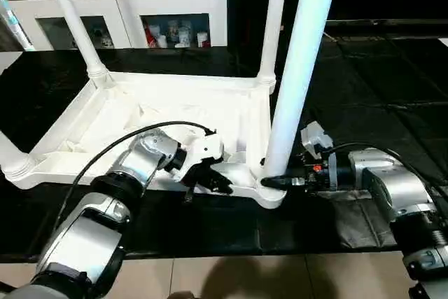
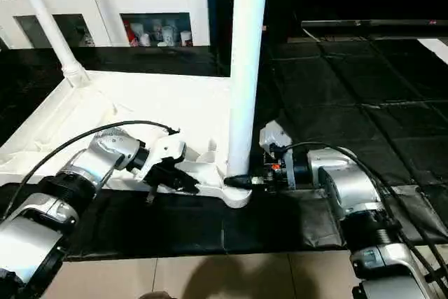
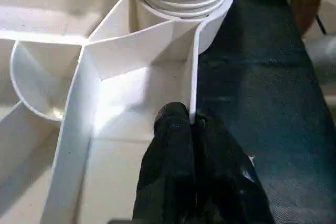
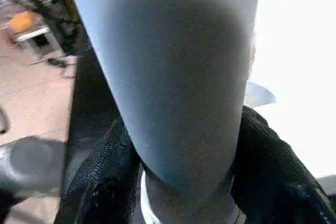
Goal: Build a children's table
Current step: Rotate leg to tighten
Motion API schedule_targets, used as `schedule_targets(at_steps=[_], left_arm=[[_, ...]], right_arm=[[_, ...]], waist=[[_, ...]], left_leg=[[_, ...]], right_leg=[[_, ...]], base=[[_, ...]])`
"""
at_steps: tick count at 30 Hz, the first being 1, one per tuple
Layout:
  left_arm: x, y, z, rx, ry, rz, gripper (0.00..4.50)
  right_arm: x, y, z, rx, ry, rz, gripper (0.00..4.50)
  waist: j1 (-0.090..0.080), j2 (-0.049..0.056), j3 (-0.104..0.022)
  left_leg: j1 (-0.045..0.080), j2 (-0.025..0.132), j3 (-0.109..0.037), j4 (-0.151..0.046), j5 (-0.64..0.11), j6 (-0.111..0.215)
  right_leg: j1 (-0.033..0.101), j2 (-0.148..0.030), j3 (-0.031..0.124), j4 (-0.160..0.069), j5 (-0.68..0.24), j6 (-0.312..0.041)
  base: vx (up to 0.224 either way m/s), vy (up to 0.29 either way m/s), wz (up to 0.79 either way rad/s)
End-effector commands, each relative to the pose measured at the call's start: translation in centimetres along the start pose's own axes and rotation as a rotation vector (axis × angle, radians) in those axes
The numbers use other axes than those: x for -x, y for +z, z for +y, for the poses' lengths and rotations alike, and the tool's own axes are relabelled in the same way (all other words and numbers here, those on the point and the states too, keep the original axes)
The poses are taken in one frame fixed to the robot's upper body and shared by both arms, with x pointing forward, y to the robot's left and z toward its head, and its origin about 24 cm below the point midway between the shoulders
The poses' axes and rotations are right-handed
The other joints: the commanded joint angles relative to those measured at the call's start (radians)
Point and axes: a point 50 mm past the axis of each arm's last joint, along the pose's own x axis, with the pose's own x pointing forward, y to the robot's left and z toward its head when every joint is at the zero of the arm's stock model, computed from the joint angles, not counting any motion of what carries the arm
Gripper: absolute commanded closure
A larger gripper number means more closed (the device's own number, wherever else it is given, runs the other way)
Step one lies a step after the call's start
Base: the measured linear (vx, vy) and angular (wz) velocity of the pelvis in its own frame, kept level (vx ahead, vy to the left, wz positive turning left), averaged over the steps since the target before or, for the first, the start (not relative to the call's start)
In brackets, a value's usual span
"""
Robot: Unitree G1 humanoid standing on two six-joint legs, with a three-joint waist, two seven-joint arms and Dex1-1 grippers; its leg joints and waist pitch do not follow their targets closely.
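Observation:
The children's table lies upside down, its ribbed white top [image 1: 175, 103] on a black mat. Legs stand in the far left socket [image 1: 73, 15], the far right socket [image 1: 274, 19] and the near left socket [image 1: 8, 155]. A fourth leg [image 1: 297, 68] stands upright in the near right corner socket. My right gripper [image 1: 276, 182] reaches in from the right at that leg's base, and in the right wrist view its fingers [image 4: 268, 166] press on both sides of the leg [image 4: 173, 77]. My left gripper [image 1: 210, 180] is shut on the thin near rim wall [image 3: 193, 66], just left of that corner.
A white glass-door cabinet [image 1: 119, 5] stands behind the table. The black mat [image 1: 364, 89] stretches to the right and front. A strip of light floor [image 1: 245, 278] runs along the mat's near edge.

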Motion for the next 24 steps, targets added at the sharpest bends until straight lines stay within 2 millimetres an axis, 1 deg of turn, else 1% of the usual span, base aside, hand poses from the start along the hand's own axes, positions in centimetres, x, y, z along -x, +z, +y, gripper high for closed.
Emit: schedule_targets(at_steps=[1,2,3,4,5,6,7,8,9,10,11,12,14,15,16,18,19,20,21,22,24], left_arm=[[-0.7,2.1,0.8,-0.001,0.067,-0.076,4.5],[-1.2,2.7,1.1,0.022,0.109,-0.093,4.5],[-1.5,3.1,1.4,0.038,0.143,-0.107,4.5],[-1.9,3.7,1.7,0.067,0.181,-0.124,4.5],[-2.5,4.7,2.2,0.116,0.244,-0.16,4.5],[-2.6,4.9,2.3,0.126,0.258,-0.166,4.5],[-2.9,5.4,2.5,0.152,0.296,-0.182,4.5],[-3.2,6.0,2.8,0.174,0.334,-0.197,4.5],[-3.5,6.4,3.0,0.197,0.371,-0.21,4.5],[-3.5,6.5,3.1,0.202,0.379,-0.212,4.5],[-3.8,6.9,3.2,0.228,0.414,-0.226,4.5],[-3.9,7.2,3.3,0.239,0.426,-0.233,4.5],[-4.0,7.3,3.4,0.241,0.439,-0.232,4.5],[-4.0,7.3,3.4,0.24,0.444,-0.23,4.5],[-4.0,7.4,3.4,0.235,0.444,-0.229,4.5],[-3.9,7.2,3.3,0.221,0.442,-0.217,4.5],[-3.8,7.0,3.3,0.212,0.442,-0.204,4.5],[-3.8,7.0,3.3,0.212,0.442,-0.204,4.5],[-3.6,6.5,3.3,0.192,0.434,-0.186,4.5],[-3.5,6.4,3.3,0.189,0.433,-0.184,4.5],[-3.3,6.0,3.2,0.186,0.423,-0.177,4.5]], right_arm=[[-1.6,0.3,0.3,-0.017,-0.01,-0.031,2.41],[-2.1,0.3,-0.1,-0.03,-0.098,-0.034,2.42],[-2.5,0.3,-0.5,-0.039,-0.162,-0.042,2.43],[-3.0,0.5,-0.8,-0.064,-0.225,-0.067,2.43],[-3.9,0.8,-1.3,-0.121,-0.319,-0.098,2.44],[-4.1,0.9,-1.4,-0.132,-0.337,-0.102,2.45],[-4.6,1.0,-1.5,-0.157,-0.376,-0.108,2.46],[-5.3,1.1,-1.6,-0.17,-0.398,-0.106,2.47],[-5.9,1.3,-1.8,-0.187,-0.442,-0.11,2.47],[-6.0,1.3,-1.9,-0.19,-0.451,-0.11,2.47],[-6.8,1.5,-2.1,-0.2,-0.496,-0.115,2.47],[-7.3,1.7,-2.1,-0.196,-0.514,-0.116,2.47],[-7.9,2.0,-2.0,-0.178,-0.517,-0.12,2.47],[-8.1,2.1,-1.9,-0.173,-0.517,-0.122,2.47],[-8.2,2.1,-1.8,-0.163,-0.518,-0.121,2.47],[-8.5,2.2,-1.5,-0.147,-0.491,-0.129,2.47],[-8.6,2.3,-1.4,-0.143,-0.486,-0.139,1.94],[-8.6,2.3,-1.4,-0.143,-0.486,-0.139,1.81],[-8.4,2.3,-1.2,-0.131,-0.465,-0.159,1.81],[-8.4,2.3,-1.2,-0.13,-0.463,-0.161,1.75],[-8.1,2.1,-1.2,-0.108,-0.461,-0.159,1.45]], waist=[[-0.007,-0.02,-0.072],[-0.014,-0.022,-0.072],[-0.021,-0.02,-0.071],[-0.024,-0.022,-0.07],[-0.033,-0.022,-0.07],[-0.042,-0.023,-0.071],[-0.047,-0.025,-0.072],[-0.056,-0.019,-0.071],[-0.061,-0.021,-0.074],[-0.066,-0.021,-0.073],[-0.07,-0.023,-0.074],[-0.075,-0.023,-0.077],[-0.079,-0.024,-0.077],[-0.079,-0.021,-0.077],[-0.08,-0.022,-0.078],[-0.081,-0.021,-0.077],[-0.081,-0.027,-0.077],[-0.08,-0.024,-0.077],[-0.08,-0.023,-0.076],[-0.08,-0.023,-0.075],[-0.081,-0.023,-0.074]], left_leg=[[0.008,0.046,-0.011,-0.065,-0.135,0.078],[0.006,0.043,-0.01,-0.065,-0.133,0.074],[0.006,0.043,-0.011,-0.065,-0.129,0.064],[0.006,0.04,-0.011,-0.065,-0.131,0.062],[0.004,0.036,-0.011,-0.065,-0.129,0.054],[0.005,0.031,-0.012,-0.064,-0.13,0.05],[0.003,0.03,-0.011,-0.064,-0.125,0.054],[0.003,0.03,-0.01,-0.063,-0.118,0.058],[0.0,0.027,-0.011,-0.06,-0.106,0.068],[-0.004,0.027,-0.011,-0.06,-0.099,0.074],[-0.006,0.022,-0.009,-0.058,-0.091,0.085],[-0.007,0.021,-0.009,-0.058,-0.075,0.089],[-0.007,0.02,-0.008,-0.057,-0.063,0.107],[-0.006,0.023,-0.008,-0.056,-0.055,0.121],[-0.005,0.024,-0.008,-0.056,-0.052,0.127],[-0.003,0.028,-0.009,-0.057,-0.05,0.142],[-0.004,0.029,-0.009,-0.057,-0.051,0.147],[-0.003,0.03,-0.009,-0.057,-0.051,0.148],[-0.003,0.03,-0.009,-0.057,-0.055,0.149],[-0.003,0.03,-0.009,-0.058,-0.06,0.149],[-0.003,0.03,-0.009,-0.059,-0.072,0.143]], right_leg=[[0.062,-0.076,0.061,-0.071,-0.326,-0.127],[0.062,-0.074,0.06,-0.071,-0.329,-0.124],[0.061,-0.074,0.06,-0.072,-0.334,-0.122],[0.062,-0.074,0.058,-0.075,-0.343,-0.119],[0.063,-0.073,0.057,-0.077,-0.355,-0.114],[0.065,-0.074,0.053,-0.081,-0.372,-0.109],[0.068,-0.072,0.053,-0.081,-0.367,-0.108],[0.065,-0.071,0.054,-0.083,-0.352,-0.114],[0.07,-0.071,0.054,-0.08,-0.328,-0.118],[0.07,-0.071,0.055,-0.078,-0.314,-0.122],[0.073,-0.069,0.052,-0.08,-0.304,-0.122],[0.073,-0.07,0.053,-0.075,-0.281,-0.132],[0.073,-0.068,0.053,-0.074,-0.25,-0.141],[0.072,-0.068,0.053,-0.073,-0.232,-0.145],[0.072,-0.068,0.054,-0.07,-0.221,-0.149],[0.072,-0.068,0.055,-0.067,-0.198,-0.164],[0.073,-0.068,0.056,-0.066,-0.19,-0.167],[0.073,-0.07,0.056,-0.064,-0.191,-0.17],[0.073,-0.07,0.056,-0.065,-0.197,-0.171],[0.073,-0.071,0.056,-0.068,-0.205,-0.167],[0.074,-0.072,0.056,-0.069,-0.228,-0.161]], base=[[0.0,0.0,0.0],[0.0,0.0,0.0],[0.0,0.0,0.0],[0.0,0.0,0.0],[0.0,0.0,0.0],[0.0,0.0,0.0],[0.0,0.0,0.0],[0.0,0.0,0.0],[0.0,0.0,0.0],[0.0,0.0,0.0],[0.0,0.0,0.0],[0.0,0.0,0.0],[0.0,0.0,0.0],[0.0,0.0,0.0],[0.0,0.0,0.0],[0.0,0.0,0.0],[0.0,0.0,0.0],[0.0,0.0,0.0],[0.0,0.0,0.0],[0.0,0.0,0.0],[0.0,0.0,0.0]])
